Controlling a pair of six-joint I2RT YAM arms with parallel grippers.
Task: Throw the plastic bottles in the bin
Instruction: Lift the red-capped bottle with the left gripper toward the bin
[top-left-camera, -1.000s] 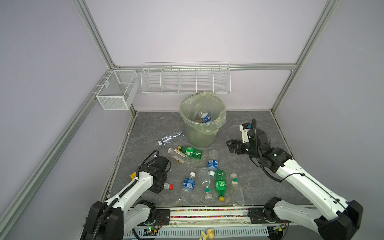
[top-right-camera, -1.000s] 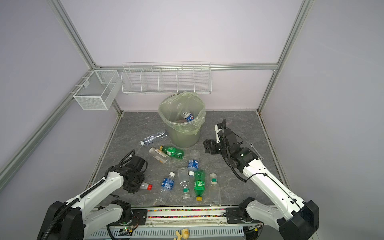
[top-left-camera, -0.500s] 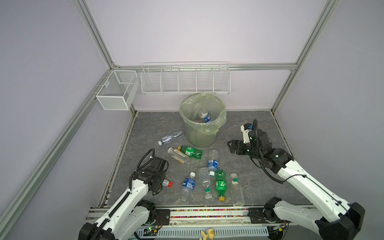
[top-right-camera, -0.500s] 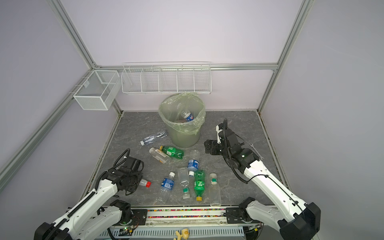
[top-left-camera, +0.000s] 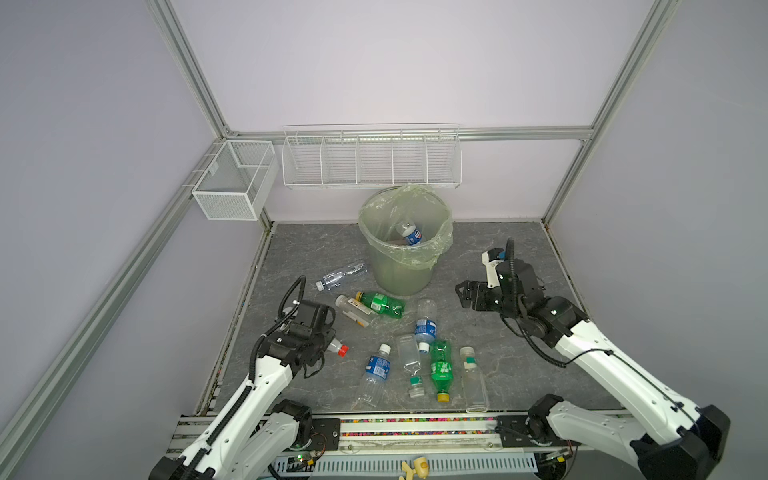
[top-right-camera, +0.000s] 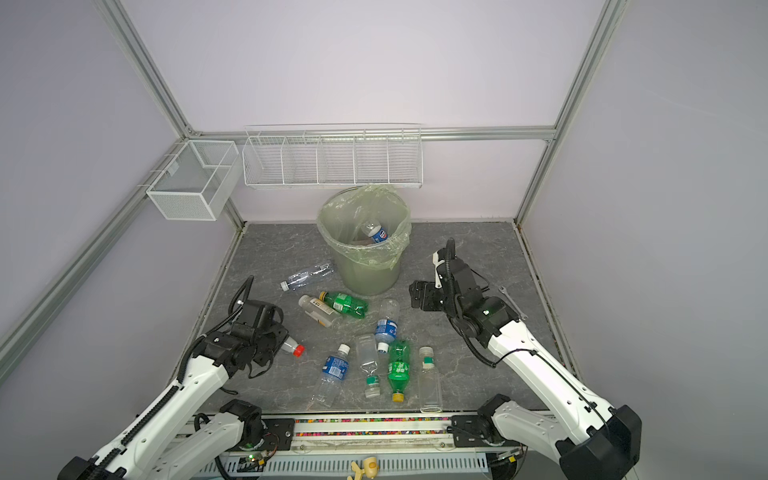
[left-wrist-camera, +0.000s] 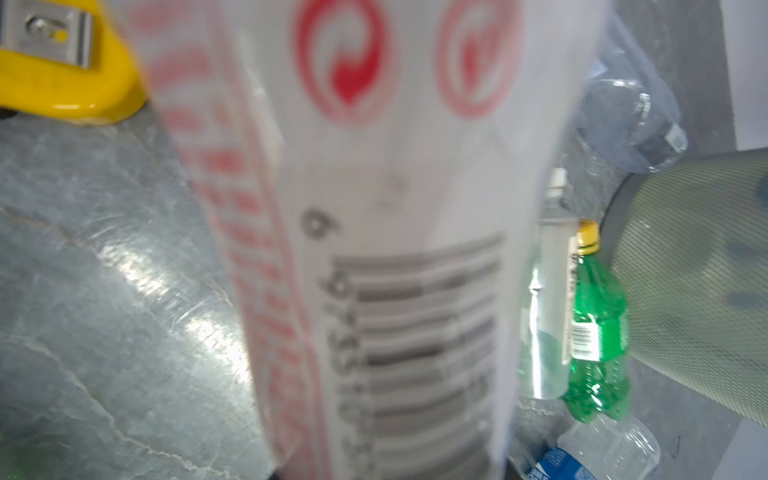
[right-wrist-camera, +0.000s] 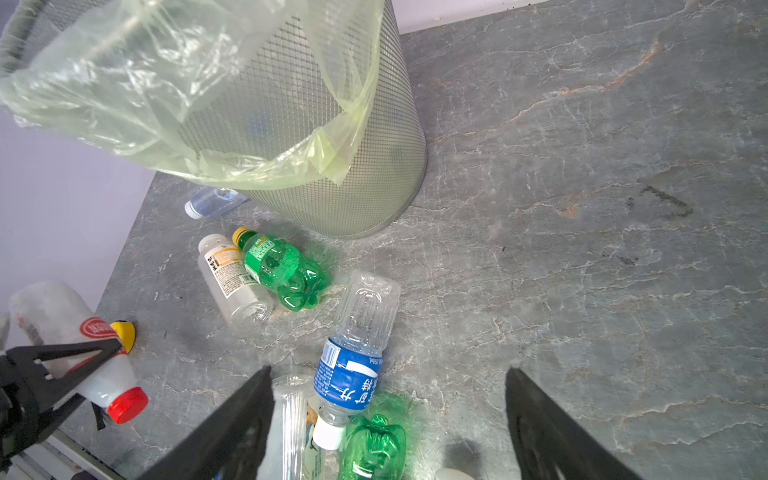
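Now, left pincer (top-left-camera: 326, 344) gripping the red-capped bottle (top-left-camera: 337, 348) left-front of the bin (top-left-camera: 399, 270), right pincer (top-left-camera: 464, 294) hanging open right of the bin, other plastic bottles (top-left-camera: 440, 365) lying on the surface (top-left-camera: 316, 249) in front of it.

White arms (top-left-camera: 266, 376), black joints (top-left-camera: 540, 322), looping black cables (top-left-camera: 510, 253).

- white-label bottle (left-wrist-camera: 374, 249), left wrist view: barcode starting "6", other digits blurred; red print unreadable.
- blue-label bottle (right-wrist-camera: 351, 374), right wrist view: white Chinese characters, barcode.
- Pepsi bottle (top-left-camera: 412, 236) in bin (top-left-camera: 399, 270), upper centre, both top views: logo only.
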